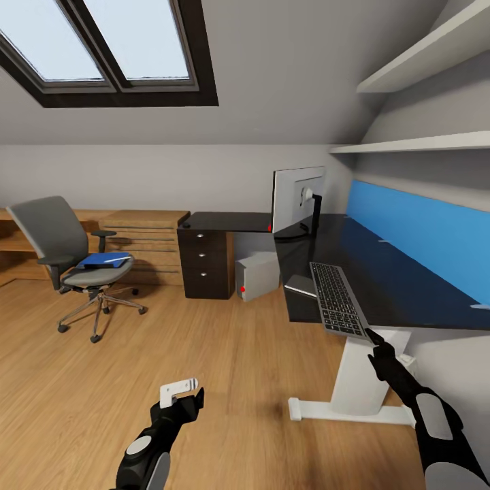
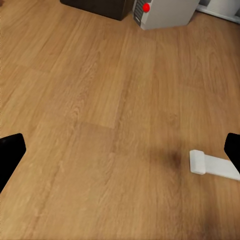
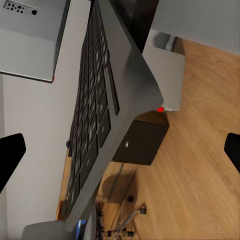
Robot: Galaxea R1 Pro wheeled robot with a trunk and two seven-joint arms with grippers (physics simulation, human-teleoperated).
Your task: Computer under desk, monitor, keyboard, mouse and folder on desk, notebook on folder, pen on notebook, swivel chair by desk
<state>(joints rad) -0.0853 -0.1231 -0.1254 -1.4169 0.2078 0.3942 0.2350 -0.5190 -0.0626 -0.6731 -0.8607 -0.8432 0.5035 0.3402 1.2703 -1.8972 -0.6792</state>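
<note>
You get soft, even daylight from the dark-framed slanted skylight (image 1: 112, 47) above the grey padded swivel chair (image 1: 71, 255). The glossy black desk top (image 1: 381, 272) reflects faintly. A blurred dark shadow lies on the wooden plank floor (image 2: 100, 125) beside the white desk foot (image 2: 212, 165). Straight lines bow slightly at the frame edges.

Both arms are built of glossy black segments with light grey oval panels set into the forearms. The left arm (image 1: 151, 449) ends in a black wrist carrying a white angular bracket at about twelve o'clock from it. The right arm (image 1: 425, 415) tapers to a slim black gripper (image 1: 373, 338). In the wrist views, black fingertips (image 2: 11, 152) frame the edges.
</note>
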